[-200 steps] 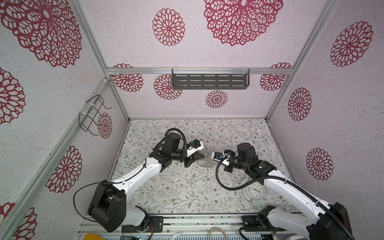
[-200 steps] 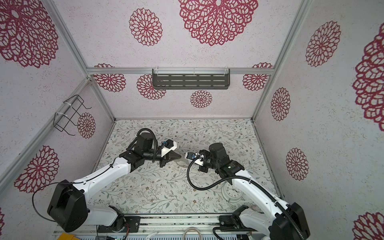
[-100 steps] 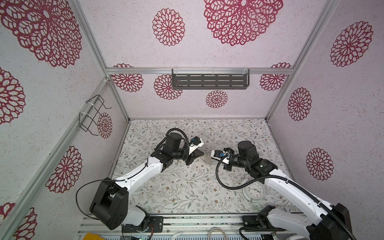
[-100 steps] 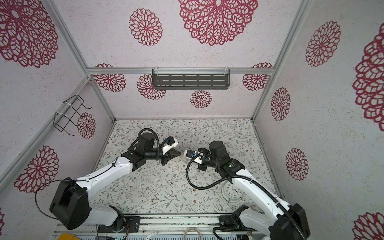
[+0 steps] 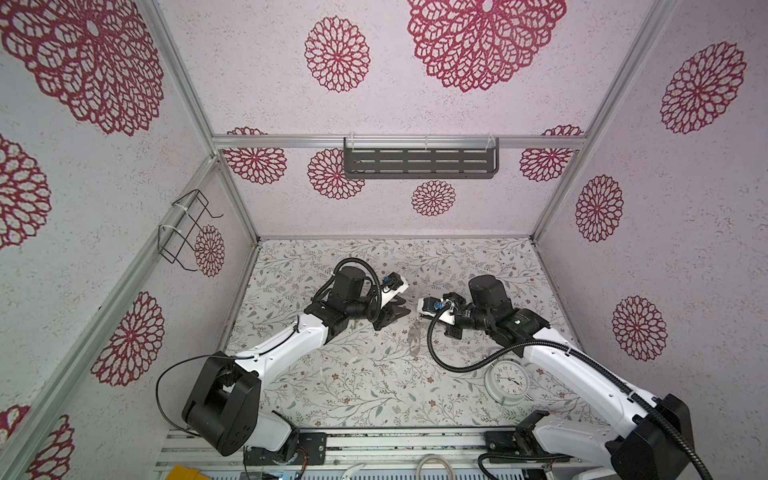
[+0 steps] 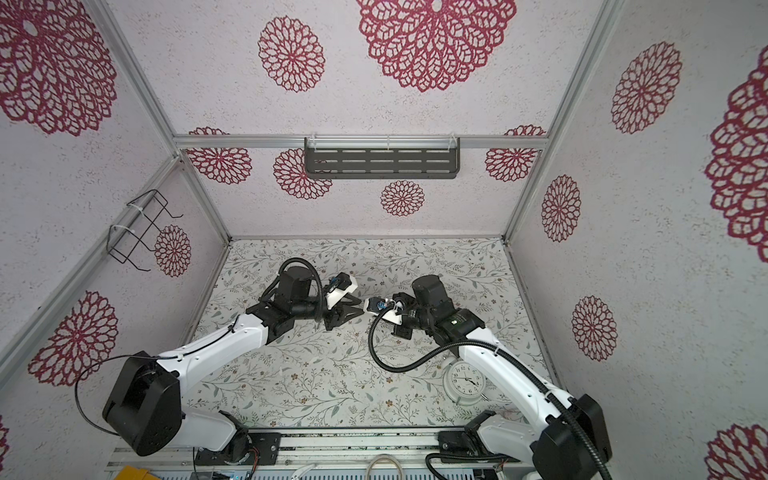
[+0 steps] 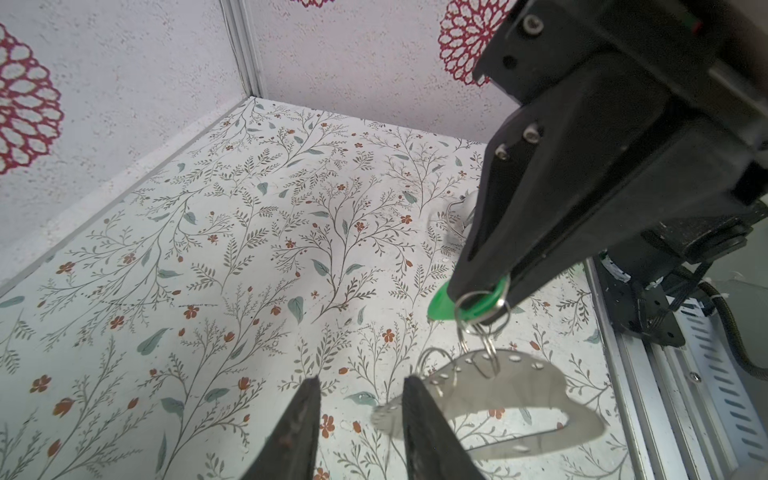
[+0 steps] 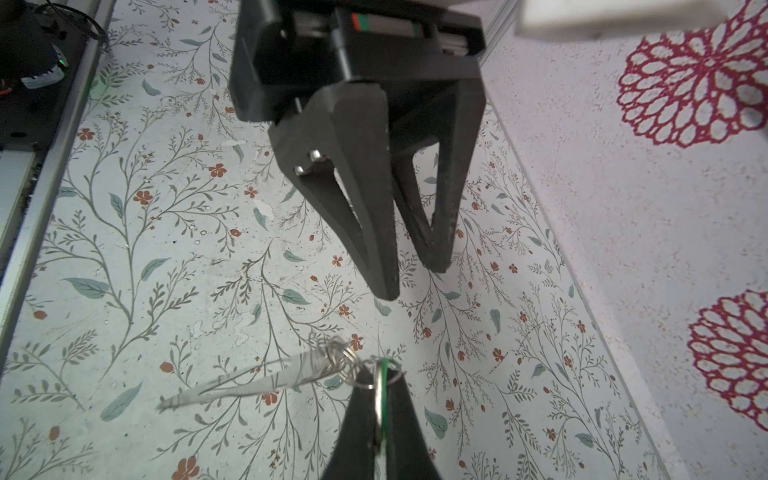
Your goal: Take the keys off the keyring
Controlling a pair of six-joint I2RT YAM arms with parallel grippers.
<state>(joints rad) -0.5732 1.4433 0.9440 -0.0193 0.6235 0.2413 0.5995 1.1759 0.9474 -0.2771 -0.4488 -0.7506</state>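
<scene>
Two pincers face each other tip to tip above the flowered table (image 5: 374,386), close together in both top views. The right pincer (image 7: 482,297) is clamped tight on the green-tagged key (image 7: 440,305). The green plastic is squeezed flat between its fingers, with a thin metal rim showing at the edge. It is the only key I can make out.

Just below that grip hang a couple of small wire rings (image 7: 484,332). From them dangles the keyring (image 7: 498,395), a flat grey loop with a large oval opening and a row of little holes along its rim. It hangs under the right pincer's tips and reaches toward the front edge of the table. Its lower end hangs clear of the table. Another wire ring (image 7: 436,363) is threaded through the rim holes on the side nearer the left pincer.

The left pincer (image 7: 360,380) has its fingers standing apart with nothing between them. It sits just short of the keyring. In the left wrist view one of its fingers (image 7: 422,432) crosses in front of the loop's near end, and I cannot say if they touch. From the right wrist view the loop shows edge-on, and the left pincer's tips look clear of it.

In front and to the right of the right pincer, beside its forearm, a round white clock (image 5: 507,376) sits on the table.
</scene>
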